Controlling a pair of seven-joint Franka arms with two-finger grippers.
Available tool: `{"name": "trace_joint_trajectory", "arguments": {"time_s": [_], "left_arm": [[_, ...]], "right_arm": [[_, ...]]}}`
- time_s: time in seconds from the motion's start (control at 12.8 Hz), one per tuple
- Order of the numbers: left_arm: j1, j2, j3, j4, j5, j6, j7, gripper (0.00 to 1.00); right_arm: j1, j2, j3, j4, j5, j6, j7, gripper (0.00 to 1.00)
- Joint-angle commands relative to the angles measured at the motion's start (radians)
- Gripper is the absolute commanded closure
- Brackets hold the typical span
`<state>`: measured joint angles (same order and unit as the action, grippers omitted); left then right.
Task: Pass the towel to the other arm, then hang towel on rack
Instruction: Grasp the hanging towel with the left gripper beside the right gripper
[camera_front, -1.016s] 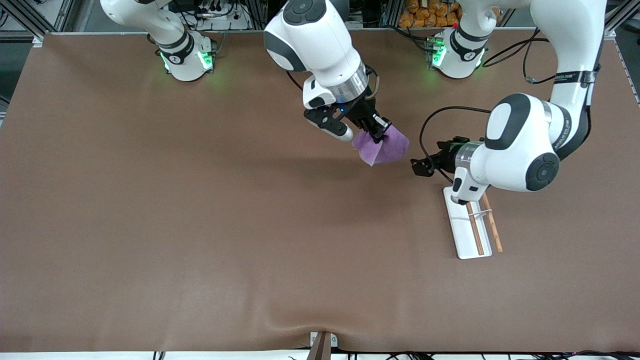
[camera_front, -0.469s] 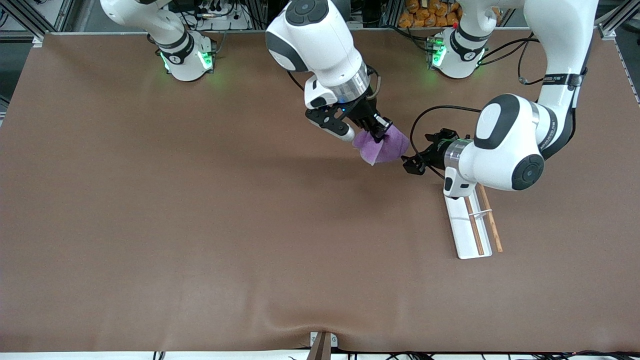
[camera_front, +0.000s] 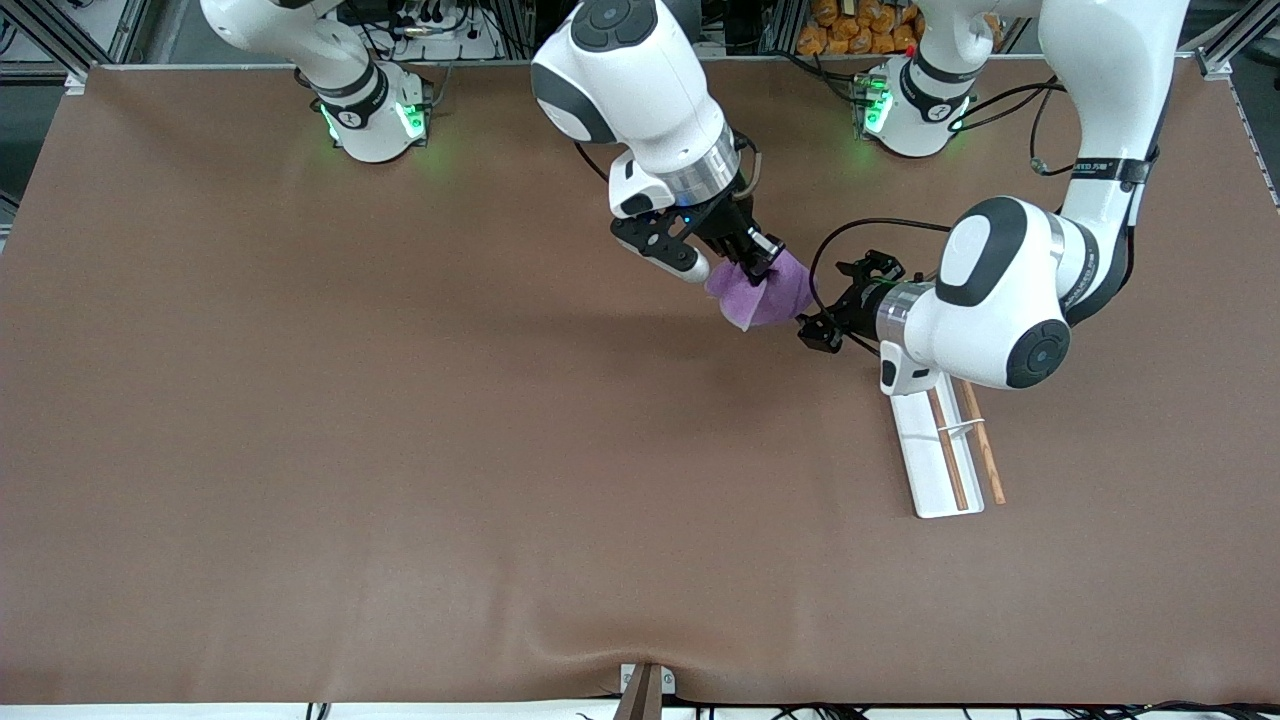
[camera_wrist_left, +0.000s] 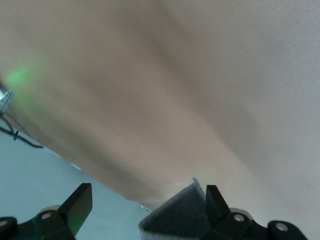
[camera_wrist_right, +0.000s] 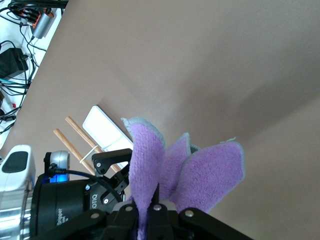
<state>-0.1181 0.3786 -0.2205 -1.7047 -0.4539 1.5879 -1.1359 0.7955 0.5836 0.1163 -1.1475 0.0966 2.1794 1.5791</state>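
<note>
1. The right gripper (camera_front: 757, 262) is hanging in the air over the middle part of the brown surface (camera_front: 400, 450), toward the robots' bases, with its fingers pinched tight on the towel (camera_front: 765, 295).
2. The towel is being held up off the surface; in the right wrist view its purple folds (camera_wrist_right: 200, 175) are fanning out from between the closed fingers.
3. The left gripper (camera_front: 820, 325) is reaching in sideways, over the surface, right beside the towel's edge on the side toward the left arm's end.
4. In the left wrist view the left gripper (camera_wrist_left: 145, 205) is showing its fingers (camera_wrist_left: 80, 202) spread wide apart, with an edge of the towel (camera_wrist_left: 177, 215) lying in the gap just beside one fingertip. The fingers are not closing on anything; whether that fingertip is touching the cloth I cannot tell.
5. The rack (camera_front: 945, 450) is lying on the surface nearer to the front camera than both grippers, toward the left arm's end, partly under the left arm's wrist.
6. The rack's white base (camera_front: 925, 470) is carrying two thin brown rods (camera_front: 950, 455) running side by side, joined by a thin white crosspiece (camera_front: 962, 428).
7. The right wrist view is also showing the rack (camera_wrist_right: 102, 127) on the surface, past the left gripper.
</note>
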Motion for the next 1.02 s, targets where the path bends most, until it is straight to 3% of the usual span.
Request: {"name": "trace_joint_trajectory", "arguments": {"time_s": [0.0,0.86,0.94], "left_arm": [[-0.005,0.002,0.003,0.049,-0.034,-0.074,-0.053,0.0],[-0.009,0.003,-0.01,0.079,-0.051,-0.128,-0.099,0.0],[-0.011,0.005,-0.01,0.079,-0.051,-0.126,-0.099,0.04]], "right_arm": [[0.013,0.01,-0.014,0.022,0.003,-0.001,0.013,1.0],[0.014,0.009,-0.014,0.023,0.003,-0.001,0.013,1.0],[0.014,0.009,-0.014,0.022,0.003,0.0,0.013,1.0]]}}
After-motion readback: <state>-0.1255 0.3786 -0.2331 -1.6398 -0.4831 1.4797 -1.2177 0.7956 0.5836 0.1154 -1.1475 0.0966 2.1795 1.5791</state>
